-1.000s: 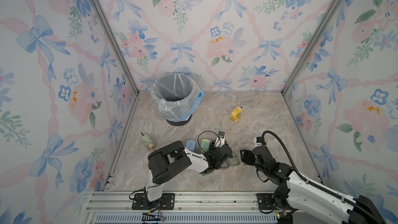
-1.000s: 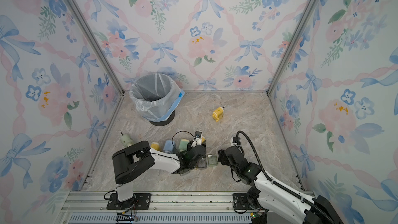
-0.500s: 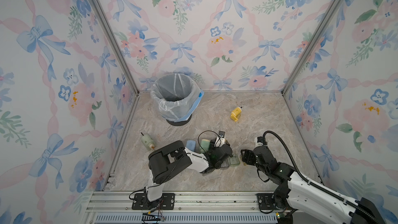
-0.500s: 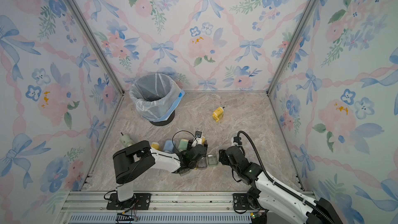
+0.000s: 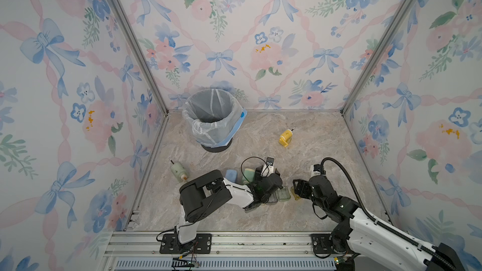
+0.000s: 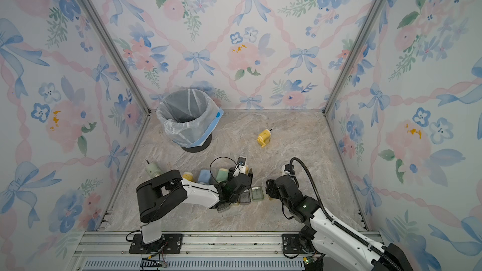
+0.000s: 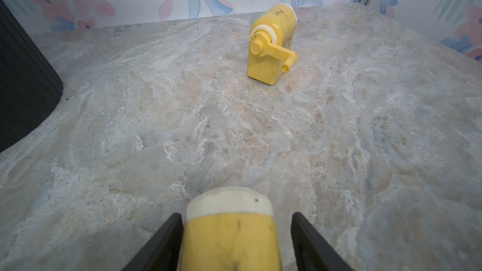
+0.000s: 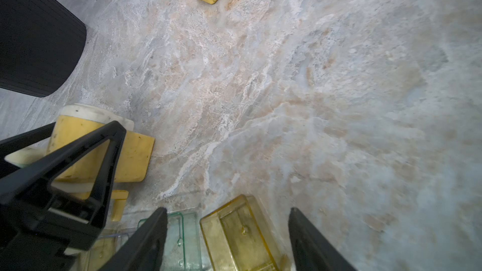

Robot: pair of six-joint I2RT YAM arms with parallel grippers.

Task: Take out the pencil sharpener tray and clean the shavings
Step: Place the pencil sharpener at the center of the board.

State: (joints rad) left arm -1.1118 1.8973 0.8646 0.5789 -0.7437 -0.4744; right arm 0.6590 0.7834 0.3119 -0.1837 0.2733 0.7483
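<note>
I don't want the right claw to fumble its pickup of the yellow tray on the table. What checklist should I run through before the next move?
1. Jaws of the right claw open: ok.
2. The yellow tray between its fingers, gaps either side: ok.
3. The greenish clear tray away from the closing finger: not ok, it lies right beside one finger.
4. The left claw open around the yellow sharpener, not clamping: ok.
5. The lined bin upright, mouth open: ok.
6. Shavings inside the yellow tray: cannot tell.
</note>
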